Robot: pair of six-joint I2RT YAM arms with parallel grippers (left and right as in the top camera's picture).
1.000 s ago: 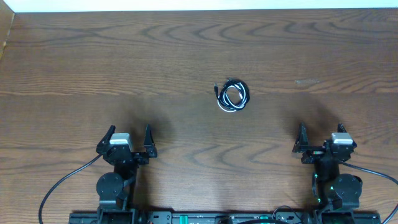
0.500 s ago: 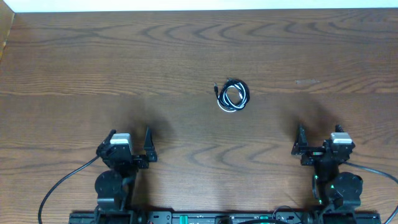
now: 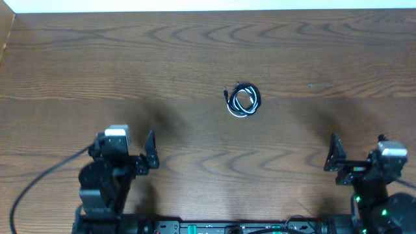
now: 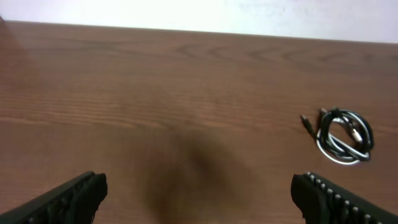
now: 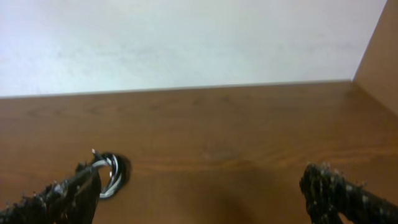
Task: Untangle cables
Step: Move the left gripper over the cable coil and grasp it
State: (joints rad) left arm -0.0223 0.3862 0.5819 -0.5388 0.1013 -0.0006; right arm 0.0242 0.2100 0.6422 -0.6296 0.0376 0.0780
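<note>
- Cables (image 3: 243, 101) lie in one small tangled coil flat on the desk (image 3: 130, 58), near the middle and well ahead of both arms, touching nothing else
- From the left wrist camera the coil (image 4: 341, 135) sits ahead and off to the right; from the right wrist camera it (image 5: 109, 174) sits ahead and low on the left, partly behind one finger
- Handling, as I judge it: thin cords, very light and limp, so the whole bundle will slide or lift with the first pull unless I pin part of it; the jackets look smooth and may slip from a shallow pinch, and the small plugs could snag inside the loops
- Where I would take hold: the short black tail with a plug that sticks out at the coil's upper left, with the other arm gripping the far rim of the loop, so the two can draw apart
- Count: one coil; in it I make out black strands and one white strand, though how many separate black cords I cannot tell at this size; one plug end clearly free
- Left fingers (image 3: 151, 151) are spread wide and hold nothing, near the desk's front edge
- Right fingers (image 3: 335, 155) are likewise spread wide and bare, well apart from the coil
</note>
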